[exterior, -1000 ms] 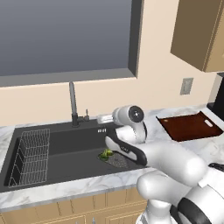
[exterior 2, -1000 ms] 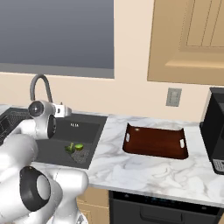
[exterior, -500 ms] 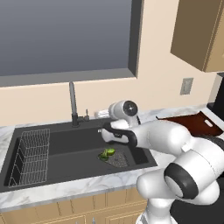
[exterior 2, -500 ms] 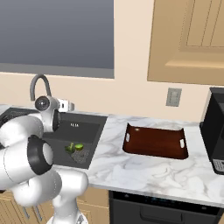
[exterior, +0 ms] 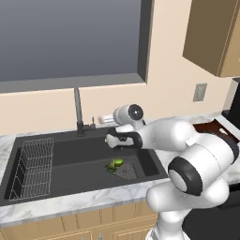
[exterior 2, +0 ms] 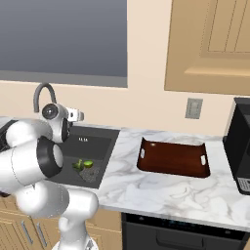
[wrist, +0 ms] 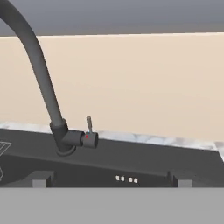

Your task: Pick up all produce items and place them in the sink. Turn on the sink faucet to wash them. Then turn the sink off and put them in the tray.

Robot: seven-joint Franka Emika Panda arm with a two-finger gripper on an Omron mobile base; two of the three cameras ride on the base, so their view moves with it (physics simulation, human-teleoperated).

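Currently my gripper is spread wide, grasping nothing, facing the faucet lever; produce lies in sink.

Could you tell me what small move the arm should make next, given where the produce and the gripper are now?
Probably ease the open gripper forward toward the faucet's side lever to turn the water on. The produce items already lie in the sink by the mesh drain, the tray on the counter is bare, and the hand view looks straight at the faucet base, with the lever upright just ahead.
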